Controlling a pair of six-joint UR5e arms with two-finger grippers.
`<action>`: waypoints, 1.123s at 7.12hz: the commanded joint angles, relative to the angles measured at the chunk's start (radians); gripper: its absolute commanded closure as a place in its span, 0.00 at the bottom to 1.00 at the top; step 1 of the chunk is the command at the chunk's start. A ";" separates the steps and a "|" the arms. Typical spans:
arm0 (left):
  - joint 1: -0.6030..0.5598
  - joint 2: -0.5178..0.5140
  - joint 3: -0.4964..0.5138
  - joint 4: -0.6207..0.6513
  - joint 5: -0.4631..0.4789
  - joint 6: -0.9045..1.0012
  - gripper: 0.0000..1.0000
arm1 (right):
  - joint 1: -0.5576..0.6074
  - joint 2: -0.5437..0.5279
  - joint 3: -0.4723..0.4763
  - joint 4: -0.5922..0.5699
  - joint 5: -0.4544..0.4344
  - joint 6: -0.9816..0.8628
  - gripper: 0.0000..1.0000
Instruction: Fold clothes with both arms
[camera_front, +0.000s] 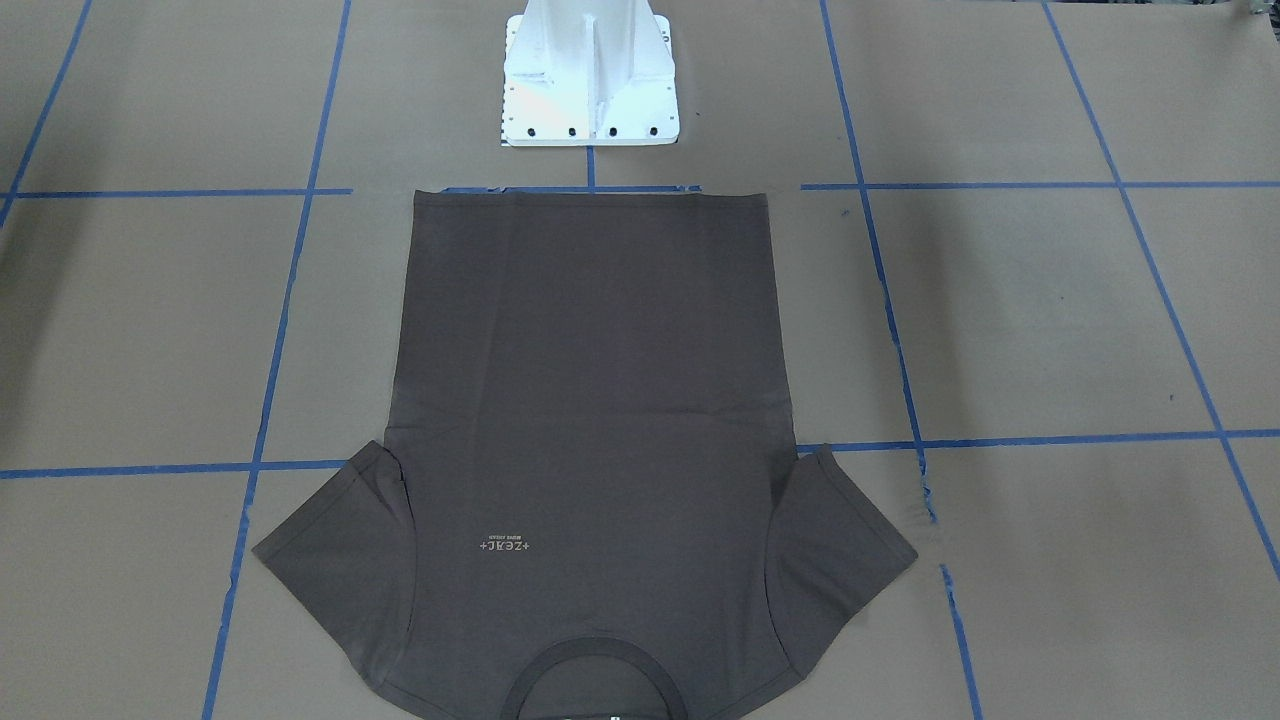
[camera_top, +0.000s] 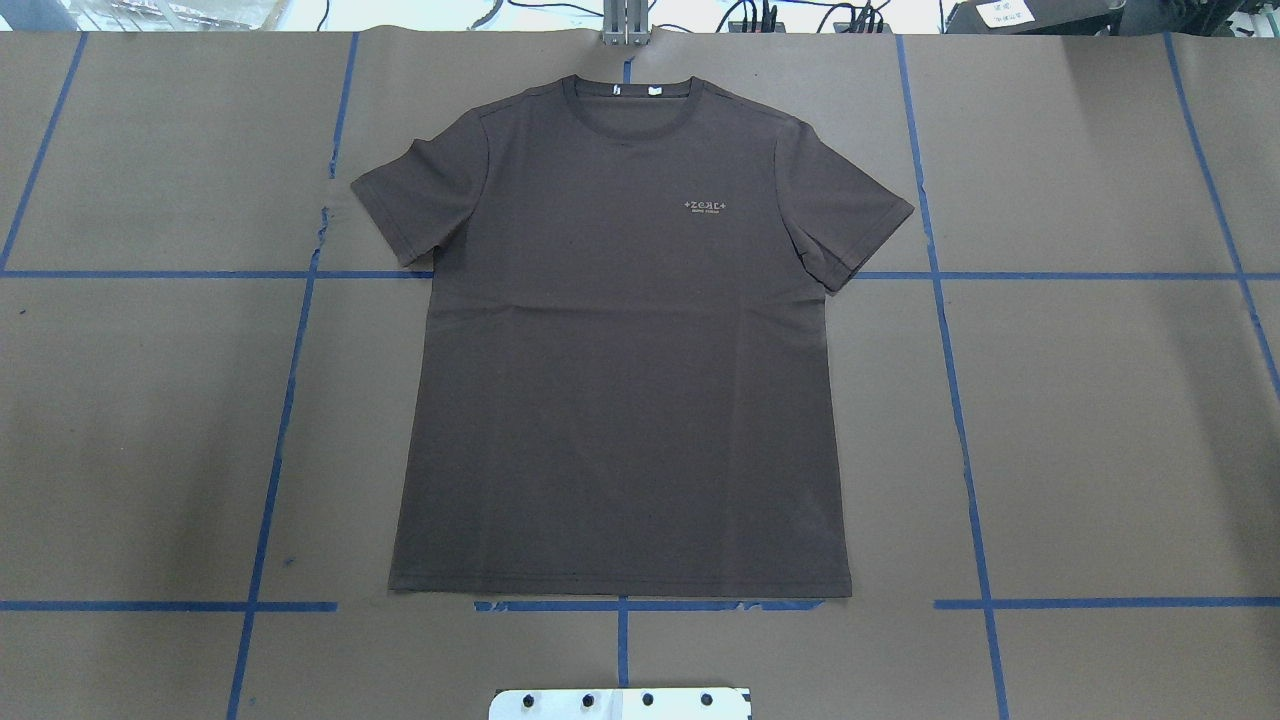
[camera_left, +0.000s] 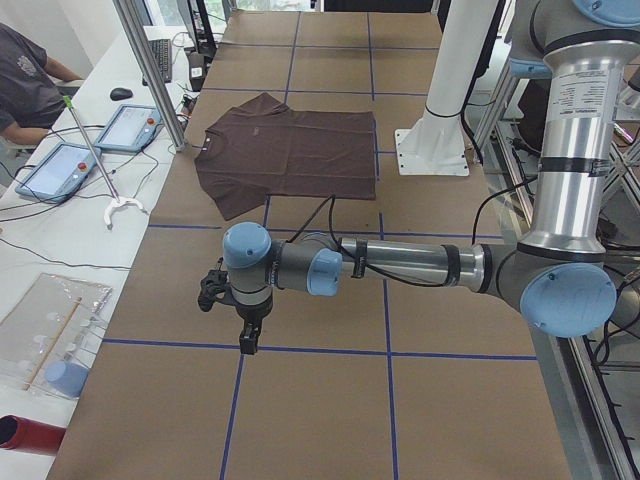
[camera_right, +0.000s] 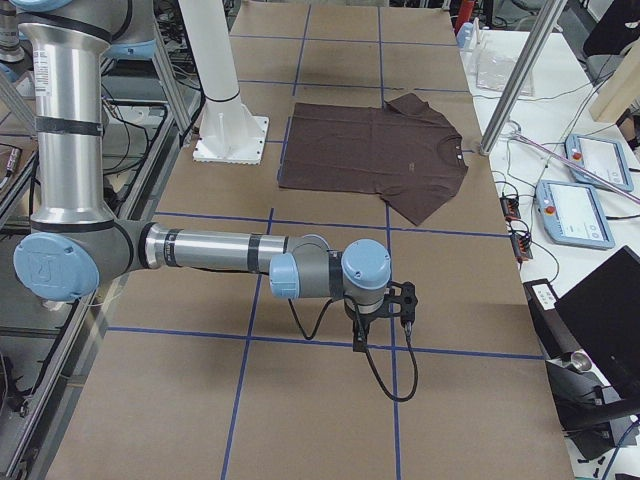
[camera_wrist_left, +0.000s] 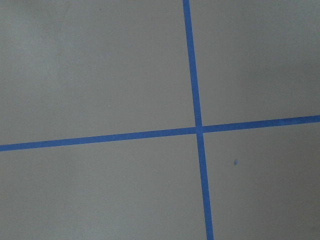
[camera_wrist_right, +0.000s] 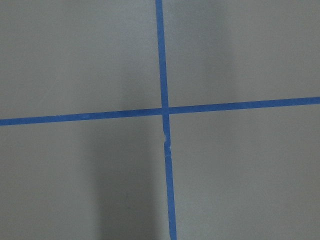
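Observation:
The dark brown-grey T-shirt (camera_top: 620, 380) lies flat and spread out on the brown paper, collar away from the robot, hem near the pedestal. It also shows in the front view (camera_front: 590, 400) and both side views (camera_left: 290, 150) (camera_right: 370, 150). The left gripper (camera_left: 246, 340) hovers over bare paper far off to the shirt's side, pointing down. The right gripper (camera_right: 360, 340) does the same at the other end. Both show only in the side views, so I cannot tell whether they are open or shut. Neither touches the shirt.
The white pedestal base (camera_front: 590, 80) stands just behind the hem. Blue tape lines (camera_wrist_left: 197, 129) (camera_wrist_right: 164, 110) cross the paper under each wrist camera. A seated person (camera_left: 25, 80), tablets (camera_left: 130, 128) and cables lie along the table's far edge.

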 joint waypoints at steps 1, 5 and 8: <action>0.000 0.000 -0.007 -0.002 -0.002 0.001 0.00 | -0.001 -0.011 0.021 0.011 -0.009 -0.014 0.00; 0.011 -0.116 -0.001 -0.065 -0.029 0.002 0.00 | -0.096 0.080 0.018 0.021 0.000 -0.008 0.00; 0.064 -0.137 0.053 -0.258 -0.029 -0.040 0.00 | -0.300 0.321 -0.133 0.167 0.011 0.252 0.00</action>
